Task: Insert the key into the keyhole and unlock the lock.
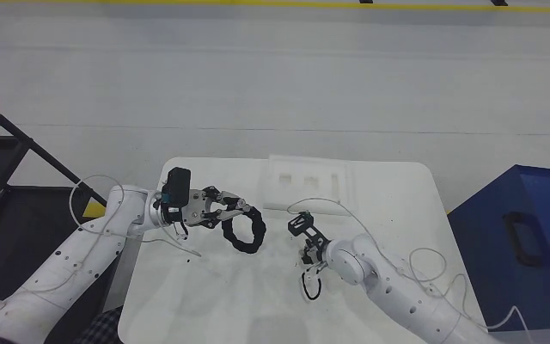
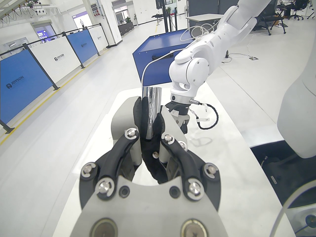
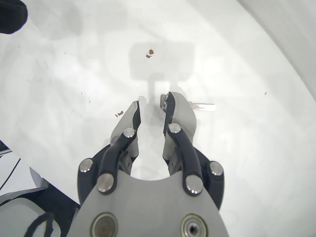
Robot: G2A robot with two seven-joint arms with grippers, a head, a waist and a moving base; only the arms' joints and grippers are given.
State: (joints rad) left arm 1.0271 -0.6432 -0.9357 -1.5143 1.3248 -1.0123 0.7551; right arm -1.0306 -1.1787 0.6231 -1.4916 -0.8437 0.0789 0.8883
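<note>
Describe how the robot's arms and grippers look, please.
The left arm and right arm are white, rounded tubes with thin white cables. The left gripper and right gripper have grey bodies, black links with silver bolts, and grey jaws with black ribbed pads.

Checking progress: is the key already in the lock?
No, the key lies flat on the table by the open right gripper.

Left gripper [image 2: 149, 110] clamped; right gripper [image 3: 153, 99] fingers [image 3: 135, 117] parted.
</note>
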